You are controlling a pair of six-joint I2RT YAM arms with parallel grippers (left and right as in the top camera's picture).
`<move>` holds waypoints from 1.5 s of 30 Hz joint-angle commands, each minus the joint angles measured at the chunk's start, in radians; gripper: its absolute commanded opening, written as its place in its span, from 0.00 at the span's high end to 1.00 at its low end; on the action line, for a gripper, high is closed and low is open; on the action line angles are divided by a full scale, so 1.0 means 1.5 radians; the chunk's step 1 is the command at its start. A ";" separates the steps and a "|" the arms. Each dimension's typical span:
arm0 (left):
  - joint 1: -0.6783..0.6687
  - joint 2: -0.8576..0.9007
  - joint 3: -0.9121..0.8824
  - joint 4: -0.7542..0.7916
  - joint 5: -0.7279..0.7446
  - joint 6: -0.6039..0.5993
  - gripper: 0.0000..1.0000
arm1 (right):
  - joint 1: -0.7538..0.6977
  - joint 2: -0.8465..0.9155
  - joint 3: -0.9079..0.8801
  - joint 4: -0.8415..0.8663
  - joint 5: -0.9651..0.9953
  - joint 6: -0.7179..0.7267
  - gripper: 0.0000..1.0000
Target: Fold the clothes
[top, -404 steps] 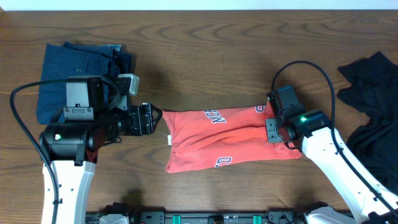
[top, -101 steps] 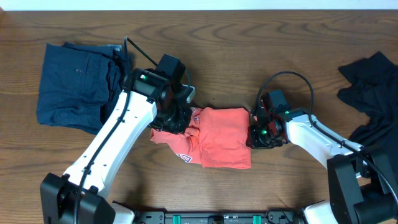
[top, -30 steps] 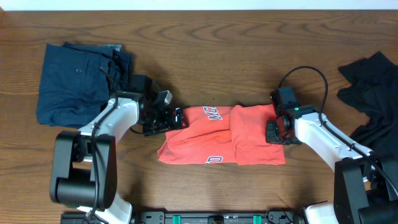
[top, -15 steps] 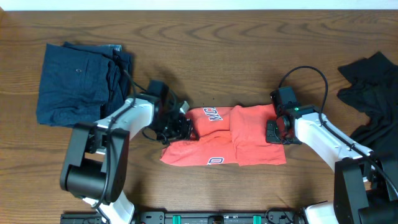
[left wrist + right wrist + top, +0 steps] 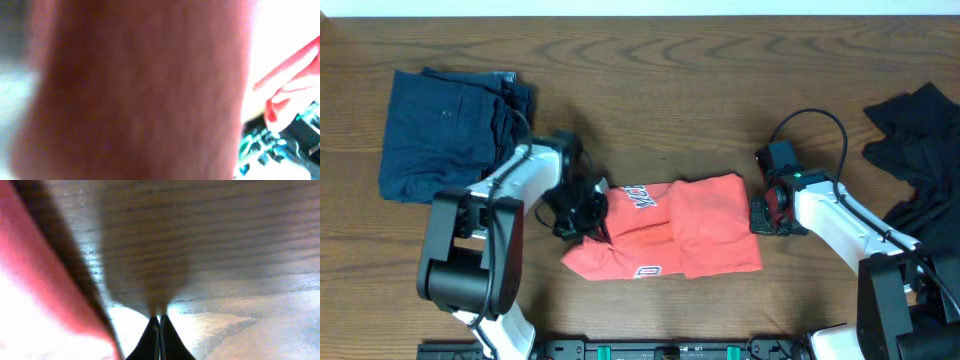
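The coral-red T-shirt (image 5: 670, 232) lies folded into a band in the middle of the table, white-and-navy lettering showing near its left end. My left gripper (image 5: 588, 212) sits at the shirt's left edge, shut on the fabric. Blurred coral cloth (image 5: 140, 90) fills the left wrist view and hides the fingers. My right gripper (image 5: 766, 214) rests on the wood just right of the shirt, shut and empty. In its wrist view the fingertips (image 5: 159, 322) meet, with the shirt (image 5: 30, 275) off to the left.
A folded dark navy garment (image 5: 445, 130) lies at the back left. A crumpled black garment (image 5: 920, 150) lies at the right edge. A black rail with green fittings (image 5: 670, 350) runs along the table's front edge.
My left gripper has gone from open to shut on the shirt's left edge. The shirt has slid left and toward the front, away from the right gripper, which has come down to the table.
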 commanded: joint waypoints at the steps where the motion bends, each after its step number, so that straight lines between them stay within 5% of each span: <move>1: -0.002 -0.057 0.089 -0.059 -0.064 0.020 0.94 | -0.006 -0.031 -0.004 -0.001 -0.027 -0.043 0.99; 7: -0.072 -0.123 0.170 -0.072 -0.064 0.016 0.94 | -0.006 -0.050 -0.004 -0.001 -0.055 -0.055 0.99; 18: -0.283 -0.110 0.172 0.068 -0.130 -0.070 0.93 | -0.006 -0.050 -0.004 -0.001 -0.055 -0.055 0.99; 27: -0.365 -0.054 0.172 0.150 -0.136 -0.122 0.73 | -0.006 -0.050 -0.004 -0.001 -0.054 -0.055 0.99; 37: -0.410 -0.033 0.172 0.192 -0.136 -0.166 0.74 | -0.006 -0.050 -0.004 -0.001 -0.054 -0.028 0.98; 43: -0.412 -0.033 0.172 0.192 -0.136 -0.166 0.94 | -0.007 -0.045 -0.005 0.033 -0.106 -0.013 0.99; 45: -0.412 -0.033 0.172 0.196 -0.136 -0.168 0.94 | -0.008 -0.044 -0.005 0.045 -0.092 0.008 0.99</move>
